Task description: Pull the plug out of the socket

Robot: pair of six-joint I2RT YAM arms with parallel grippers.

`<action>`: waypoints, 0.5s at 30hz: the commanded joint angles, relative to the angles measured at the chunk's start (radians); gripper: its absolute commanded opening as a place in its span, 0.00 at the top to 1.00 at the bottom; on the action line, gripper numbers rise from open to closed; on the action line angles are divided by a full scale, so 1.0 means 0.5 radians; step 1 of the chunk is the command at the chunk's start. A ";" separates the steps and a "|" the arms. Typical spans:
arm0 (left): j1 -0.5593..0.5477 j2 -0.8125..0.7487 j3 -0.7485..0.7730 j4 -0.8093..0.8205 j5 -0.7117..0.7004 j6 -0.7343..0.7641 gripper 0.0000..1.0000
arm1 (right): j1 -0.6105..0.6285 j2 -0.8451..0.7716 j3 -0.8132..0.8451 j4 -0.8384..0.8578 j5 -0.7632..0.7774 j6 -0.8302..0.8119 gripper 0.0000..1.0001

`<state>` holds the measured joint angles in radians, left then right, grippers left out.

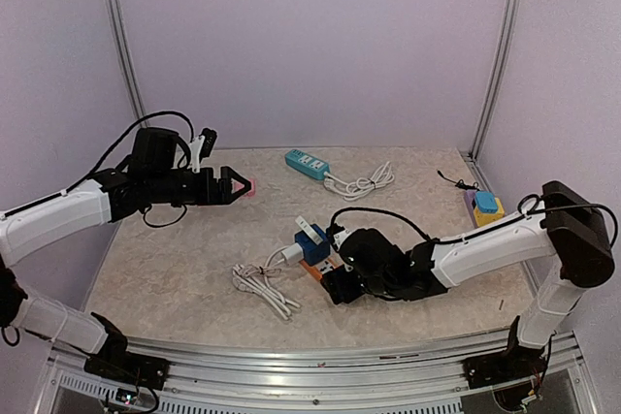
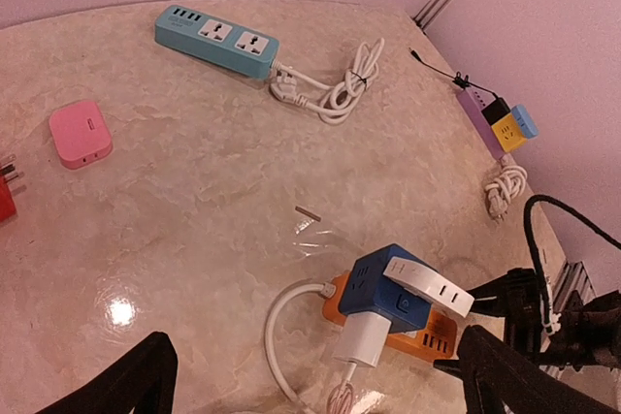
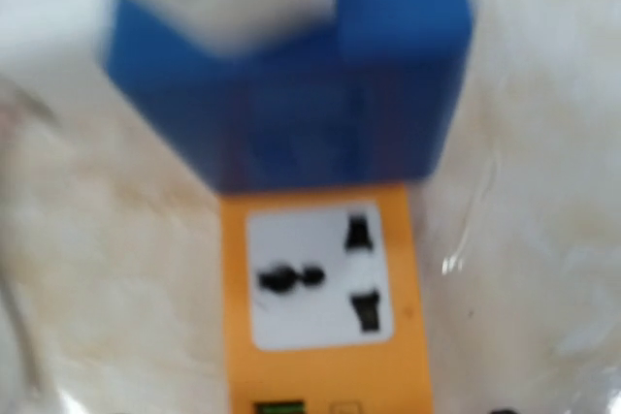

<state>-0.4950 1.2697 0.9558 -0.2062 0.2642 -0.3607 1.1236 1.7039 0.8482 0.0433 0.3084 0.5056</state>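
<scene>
The right gripper (image 1: 336, 284) has its fingers spread, one on each side of the orange socket strip (image 3: 325, 336) (touching it or not, I cannot tell). The blue plug cube (image 2: 388, 290) sits on that strip, in the middle of the table (image 1: 194, 259). The left gripper (image 1: 233, 185) hangs wide open over the table, with a pink block (image 2: 80, 133) beyond it. The table top is pale and shiny like stone. The walls (image 1: 310, 36) are light purple, with metal posts (image 1: 121, 46) in the corners.
</scene>
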 commanded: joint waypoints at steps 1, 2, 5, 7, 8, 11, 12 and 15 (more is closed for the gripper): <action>-0.077 0.040 0.044 -0.018 0.062 0.066 0.01 | 0.011 -0.231 -0.045 0.079 0.025 -0.105 0.21; -0.098 0.050 0.050 -0.024 0.074 0.085 0.01 | 0.013 -0.284 -0.057 0.092 0.031 -0.138 0.20; -0.158 0.069 0.058 -0.055 0.128 0.158 0.01 | 0.001 -0.402 -0.088 0.121 0.038 -0.275 0.18; -0.181 0.090 0.079 -0.093 0.179 0.228 0.01 | -0.024 -0.467 -0.103 0.126 0.014 -0.381 0.18; -0.190 0.114 0.102 -0.112 0.211 0.269 0.01 | -0.043 -0.503 -0.114 0.125 -0.001 -0.420 0.17; -0.221 0.175 0.165 -0.152 0.288 0.414 0.01 | -0.130 -0.605 -0.158 0.144 -0.102 -0.505 0.17; -0.233 0.192 0.187 -0.157 0.304 0.470 0.01 | -0.167 -0.634 -0.175 0.145 -0.143 -0.512 0.17; -0.288 0.276 0.266 -0.196 0.312 0.690 0.01 | -0.273 -0.687 -0.219 0.149 -0.275 -0.507 0.18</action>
<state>-0.6052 1.3632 1.0275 -0.2634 0.3763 -0.1810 1.0481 1.3994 0.7773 0.1078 0.2569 0.2966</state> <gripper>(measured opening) 0.988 0.823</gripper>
